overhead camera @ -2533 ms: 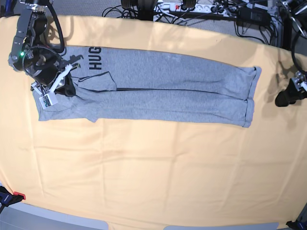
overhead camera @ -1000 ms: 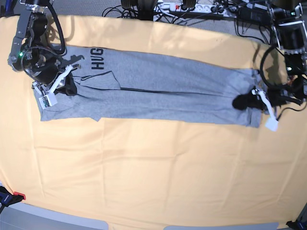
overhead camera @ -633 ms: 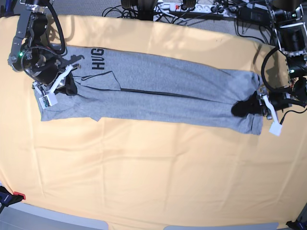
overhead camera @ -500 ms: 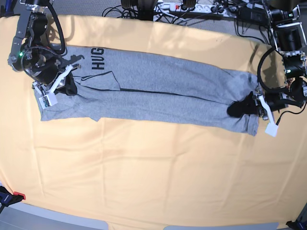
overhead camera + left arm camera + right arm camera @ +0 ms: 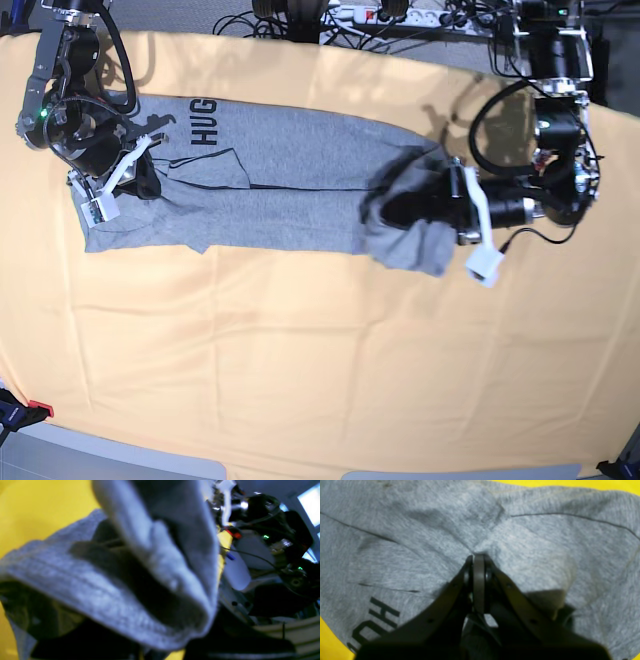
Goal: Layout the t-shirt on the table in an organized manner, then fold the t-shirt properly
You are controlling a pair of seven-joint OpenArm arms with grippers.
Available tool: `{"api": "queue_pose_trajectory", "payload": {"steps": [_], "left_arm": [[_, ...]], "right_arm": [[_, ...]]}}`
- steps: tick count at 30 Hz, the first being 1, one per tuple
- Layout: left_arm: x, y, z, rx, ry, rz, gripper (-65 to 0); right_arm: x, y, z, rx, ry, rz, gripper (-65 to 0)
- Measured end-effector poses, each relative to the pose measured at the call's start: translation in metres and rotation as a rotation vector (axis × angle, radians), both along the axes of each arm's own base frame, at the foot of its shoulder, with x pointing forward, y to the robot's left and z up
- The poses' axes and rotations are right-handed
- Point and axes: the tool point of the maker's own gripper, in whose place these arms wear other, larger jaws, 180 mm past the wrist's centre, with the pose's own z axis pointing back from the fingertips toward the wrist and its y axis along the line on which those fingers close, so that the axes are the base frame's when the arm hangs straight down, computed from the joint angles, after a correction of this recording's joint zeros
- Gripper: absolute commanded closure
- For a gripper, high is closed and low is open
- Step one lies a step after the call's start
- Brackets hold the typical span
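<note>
Grey t-shirt (image 5: pixel 290 165) pinched in both closed tools, left (image 5: pixel 400 208) and right (image 5: pixel 478 557).

Grey t-shirt (image 5: pixel 290 185), folded lengthwise, flat on the yellow-orange table (image 5: pixel 300 340), one end bunched and raised.

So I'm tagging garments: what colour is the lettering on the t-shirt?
Black, on the heather-grey t-shirt; the lettering shows best in the base view.

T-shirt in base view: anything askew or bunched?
Yes. The t-shirt lies as a long flat strip, but its end in the left gripper is lifted and crumpled. The right gripper holds the lettered end.
</note>
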Motion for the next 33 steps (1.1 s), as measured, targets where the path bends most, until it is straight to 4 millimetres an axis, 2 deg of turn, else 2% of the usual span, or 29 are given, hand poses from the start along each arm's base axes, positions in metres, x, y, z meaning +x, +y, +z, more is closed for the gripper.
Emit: {"api": "queue_pose_trajectory", "payload": {"steps": [5, 9, 12, 19, 30, 31, 33], "left_arm": [[-0.01, -0.033, -0.003, -0.056, 0.025, -0.064, 0.0], [-0.02, -0.065, -0.024, 0.011, 0.047, -0.12, 0.0], [-0.024, -0.087, -0.029, 0.012, 0.05, -0.144, 0.0], [-0.015, -0.128, -0.026, -0.005, -0.006, -0.1, 0.0], [-0.014, -0.163, -0.004, -0.11, -0.021, -0.094, 0.0], [-0.014, -0.163, -0.002, -0.117, -0.018, -0.099, -7.2], [-0.019, -0.164, 0.002, -0.141, -0.005, -0.123, -28.2]], "right_arm": [[0.0, 0.0, 0.0, -0.001, 0.002, 0.0, 0.0], [0.0, 0.0, 0.0, -0.001, 0.002, 0.001, 0.0], [0.0, 0.0, 0.0, -0.002, 0.003, 0.001, 0.0], [0.0, 0.0, 0.0, -0.001, 0.003, 0.0, 0.0], [-0.001, 0.001, 0.0, -0.002, -0.001, 0.015, 0.0], [-0.001, 0.001, 0.0, -0.002, -0.001, 0.015, 0.0], [-0.001, 0.001, 0.0, -0.002, 0.0, 0.015, 0.0]]}}
